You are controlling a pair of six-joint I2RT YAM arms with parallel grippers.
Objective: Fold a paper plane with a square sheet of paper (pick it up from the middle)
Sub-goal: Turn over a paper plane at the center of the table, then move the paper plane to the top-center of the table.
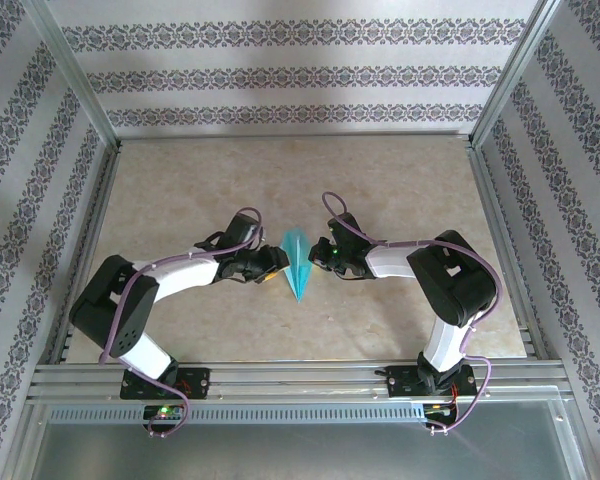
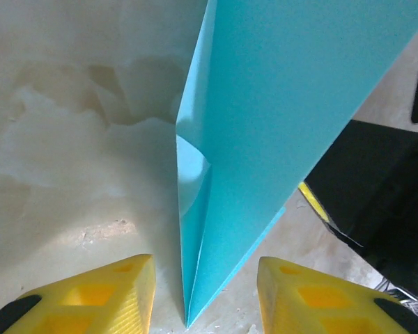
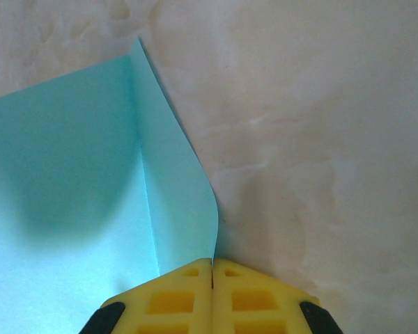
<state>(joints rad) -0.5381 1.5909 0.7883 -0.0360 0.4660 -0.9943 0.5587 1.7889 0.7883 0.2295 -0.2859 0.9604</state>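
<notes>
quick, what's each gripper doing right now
left gripper: open, paper between its fingers
right gripper: closed on the paper's edge

Midway across the table point(image 1: 400, 180), the square sheet of paper point(image 1: 297, 262), creased to a narrow point, fills the gap between the left gripper point(image 1: 272, 265) and the right gripper point(image 1: 320, 255), which is pinched onto its edge. The left fingers point(image 2: 118, 296) stand apart on either side of the fold. Bare tabletop lies open beyond and to both sides. Metal frame posts point(image 1: 82, 85) and patterned walls point(image 1: 280, 75) close off the edges.
</notes>
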